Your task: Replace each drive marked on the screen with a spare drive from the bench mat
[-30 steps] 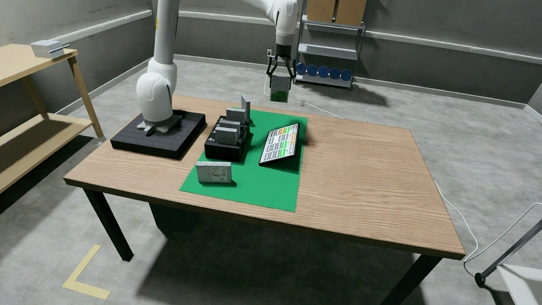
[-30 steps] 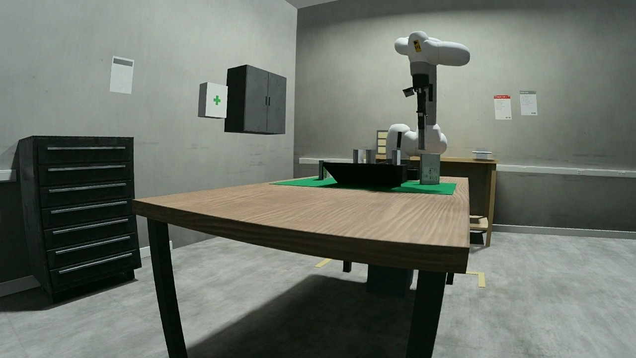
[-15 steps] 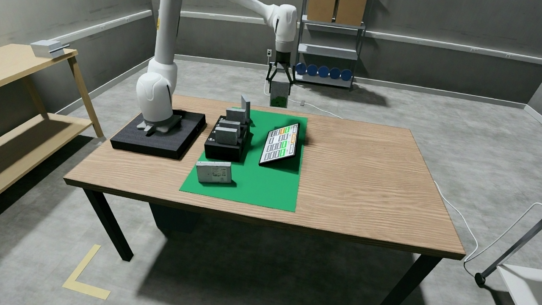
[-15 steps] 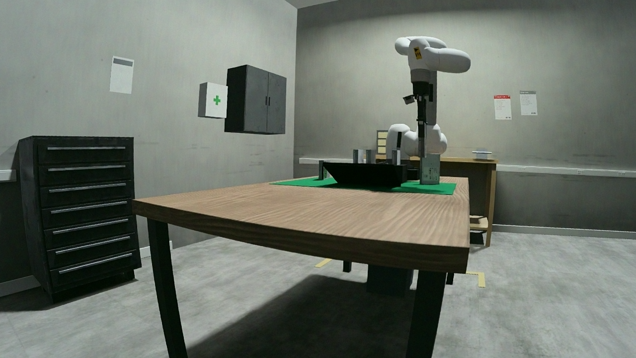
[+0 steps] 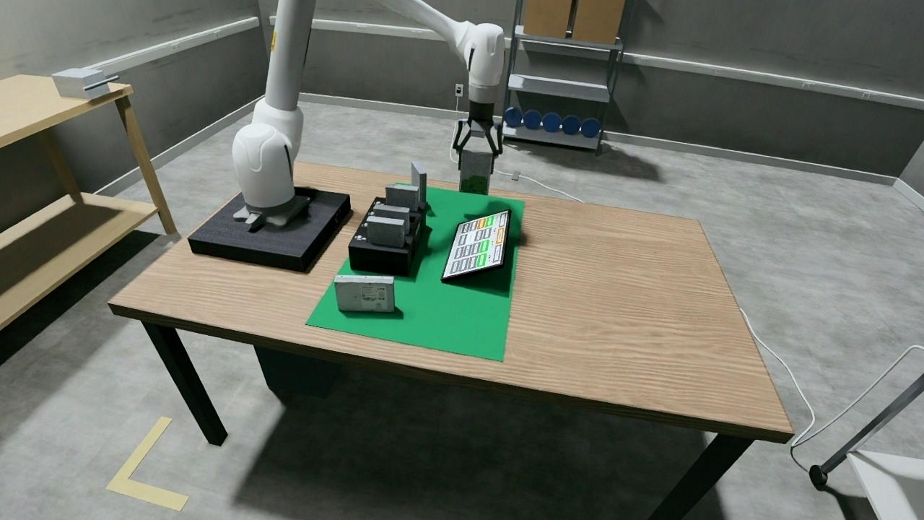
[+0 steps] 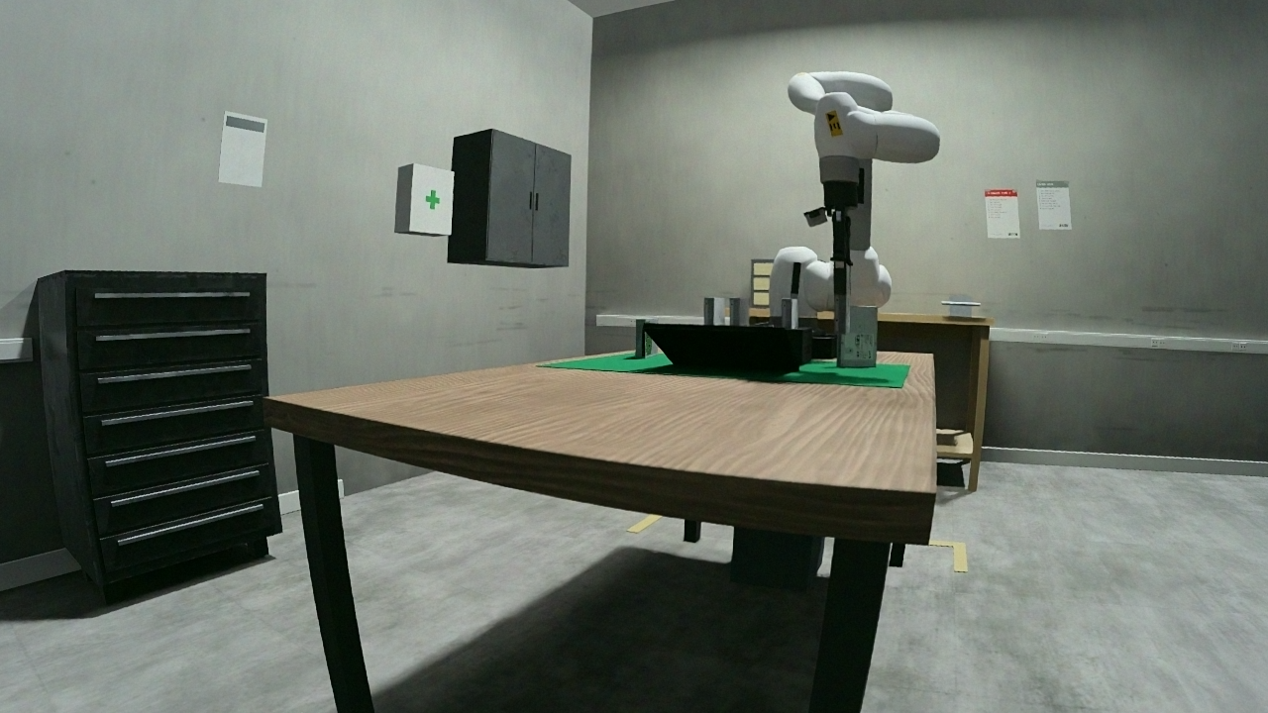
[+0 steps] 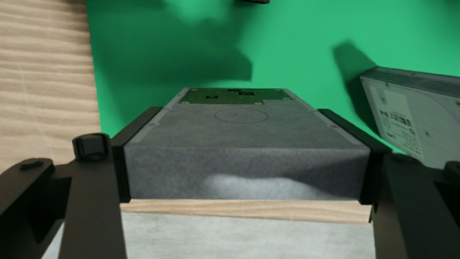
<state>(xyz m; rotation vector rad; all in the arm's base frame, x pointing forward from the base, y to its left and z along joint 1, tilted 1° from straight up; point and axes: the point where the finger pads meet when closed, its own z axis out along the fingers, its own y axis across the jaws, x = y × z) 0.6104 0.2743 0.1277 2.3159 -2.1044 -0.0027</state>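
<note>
At the lower left of the top view, one drive (image 5: 364, 296) (image 6: 640, 339) stands on the green mat (image 5: 452, 323) (image 6: 878, 376) (image 7: 295, 47). Beyond it, left of centre, sits the dock (image 5: 380, 257) (image 6: 822, 346), with the screen (image 5: 476, 247) (image 6: 726, 348) to its right. Farther back stands another drive (image 5: 419, 183) (image 6: 858, 337) (image 7: 399, 115). At upper centre, the gripper (image 5: 476, 161) (image 6: 841, 258) (image 7: 239, 126) grips a third drive (image 5: 474, 169) (image 6: 841, 297) (image 7: 244, 133), directly below it, long axis upright. Probably an old drive, it likely needs lowering straight onto mat.

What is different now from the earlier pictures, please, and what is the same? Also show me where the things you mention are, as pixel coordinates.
The gripper (image 5: 476, 161) (image 6: 842, 259) (image 7: 239, 126) moved downward, bringing the held drive (image 5: 475, 169) (image 6: 841, 305) (image 7: 246, 133) lower. Nothing was newly taken or let go. The dock (image 5: 381, 258) (image 6: 822, 346) and the screen (image 5: 478, 248) (image 6: 735, 348) (image 7: 253, 1) stayed where they were.
</note>
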